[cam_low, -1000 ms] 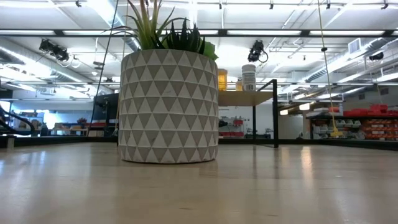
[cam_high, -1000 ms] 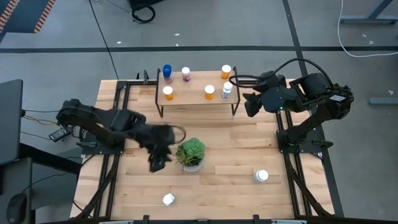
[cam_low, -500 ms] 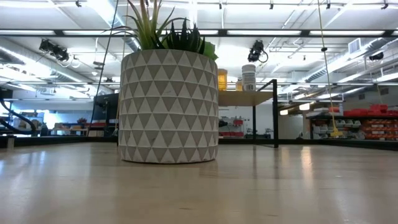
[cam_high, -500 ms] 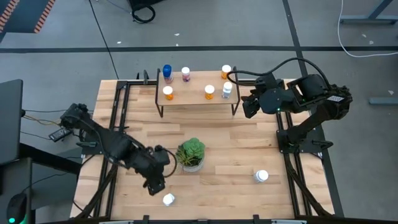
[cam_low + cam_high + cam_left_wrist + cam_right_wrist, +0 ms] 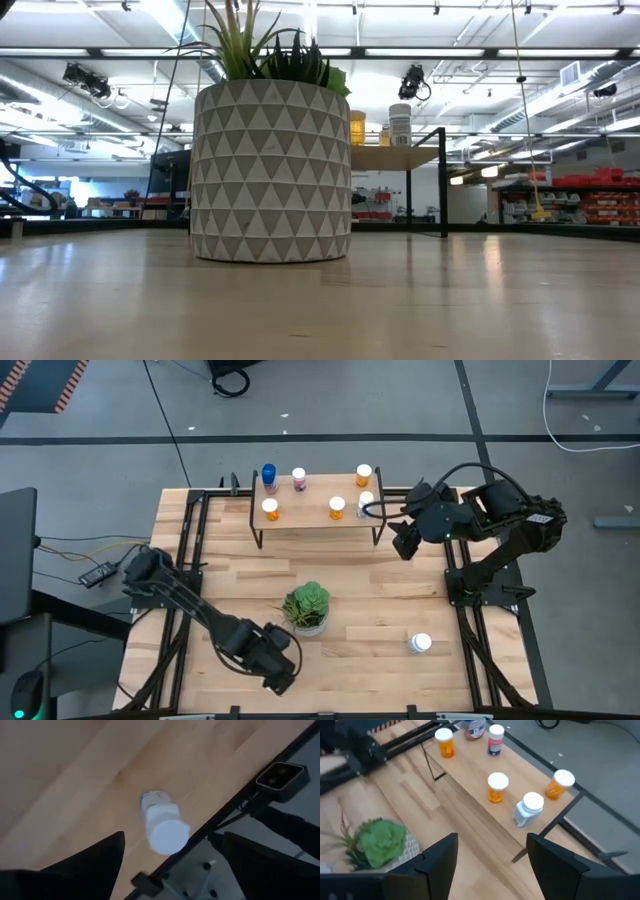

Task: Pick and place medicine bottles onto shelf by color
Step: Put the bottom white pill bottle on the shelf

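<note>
Medicine bottles: six sit on the shelf [image 5: 318, 520], one white bottle [image 5: 164, 825] stands near the table's front edge under the left gripper [image 5: 170, 857] with fingers spread, while the right gripper [image 5: 490, 857], also spread and empty, hovers beside the shelf.

Light-wood slatted tabletop [image 5: 360, 590] fills frame centre. Directly on it: small light-wood shelf on thin black legs [image 5: 315, 497] at upper centre, green plant in a triangle-patterned pot [image 5: 306, 607] mid-frame, white-capped bottle [image 5: 420, 643] at lower right, another white bottle [image 5: 162, 822] at the table's near edge, standing upright. Shelf top carries six bottles.
</note>
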`<action>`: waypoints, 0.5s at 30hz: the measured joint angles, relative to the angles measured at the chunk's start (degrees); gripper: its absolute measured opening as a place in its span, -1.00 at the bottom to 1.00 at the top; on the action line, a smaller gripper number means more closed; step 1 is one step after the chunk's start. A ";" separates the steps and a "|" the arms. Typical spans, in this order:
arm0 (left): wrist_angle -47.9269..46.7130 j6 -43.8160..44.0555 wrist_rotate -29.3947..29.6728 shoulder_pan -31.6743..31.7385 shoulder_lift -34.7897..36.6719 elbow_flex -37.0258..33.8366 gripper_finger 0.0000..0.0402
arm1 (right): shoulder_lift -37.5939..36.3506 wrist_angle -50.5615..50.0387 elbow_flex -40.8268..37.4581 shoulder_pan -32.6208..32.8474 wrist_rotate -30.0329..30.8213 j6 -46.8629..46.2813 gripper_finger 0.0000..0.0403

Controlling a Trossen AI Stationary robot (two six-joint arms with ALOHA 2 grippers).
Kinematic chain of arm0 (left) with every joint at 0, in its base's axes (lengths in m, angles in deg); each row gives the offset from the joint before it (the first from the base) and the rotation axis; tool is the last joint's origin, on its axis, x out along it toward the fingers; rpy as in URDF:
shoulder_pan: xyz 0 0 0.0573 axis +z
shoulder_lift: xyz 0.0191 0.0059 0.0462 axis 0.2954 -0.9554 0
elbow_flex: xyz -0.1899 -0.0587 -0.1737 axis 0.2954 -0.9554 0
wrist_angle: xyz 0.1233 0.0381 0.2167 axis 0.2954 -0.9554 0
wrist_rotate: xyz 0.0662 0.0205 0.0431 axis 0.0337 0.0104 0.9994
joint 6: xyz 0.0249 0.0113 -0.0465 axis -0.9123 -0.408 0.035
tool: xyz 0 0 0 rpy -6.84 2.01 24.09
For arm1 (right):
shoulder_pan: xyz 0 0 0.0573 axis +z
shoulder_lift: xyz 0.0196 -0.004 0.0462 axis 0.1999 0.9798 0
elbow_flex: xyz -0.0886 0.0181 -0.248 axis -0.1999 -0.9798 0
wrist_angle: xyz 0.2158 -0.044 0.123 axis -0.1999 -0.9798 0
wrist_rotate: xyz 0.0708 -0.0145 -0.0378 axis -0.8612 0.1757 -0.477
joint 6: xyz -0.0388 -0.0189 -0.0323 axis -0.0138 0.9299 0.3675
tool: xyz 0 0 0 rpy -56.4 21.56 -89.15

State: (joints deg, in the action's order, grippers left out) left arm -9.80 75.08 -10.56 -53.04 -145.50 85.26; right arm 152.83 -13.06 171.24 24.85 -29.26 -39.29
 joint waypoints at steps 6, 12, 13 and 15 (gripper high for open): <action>0.95 4.89 -5.28 -0.42 -3.72 0.02 0.72 | -0.33 -0.02 0.00 0.00 -2.19 6.48 0.21; 0.98 6.97 -3.88 -1.67 -4.50 0.02 0.72 | -0.28 -0.02 0.00 -0.02 -3.53 8.44 0.21; 0.90 6.93 -3.06 -1.73 -4.50 0.02 0.72 | -0.28 -0.02 0.00 -0.02 -3.53 8.43 0.21; 0.23 6.78 -1.91 -1.73 -4.50 0.02 0.72 | -0.28 -0.02 0.00 -0.04 -3.51 8.16 0.21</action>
State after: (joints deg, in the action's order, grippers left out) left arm -9.57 81.86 -12.47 -54.77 -150.00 85.29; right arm 152.55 -13.08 171.24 24.81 -32.78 -31.13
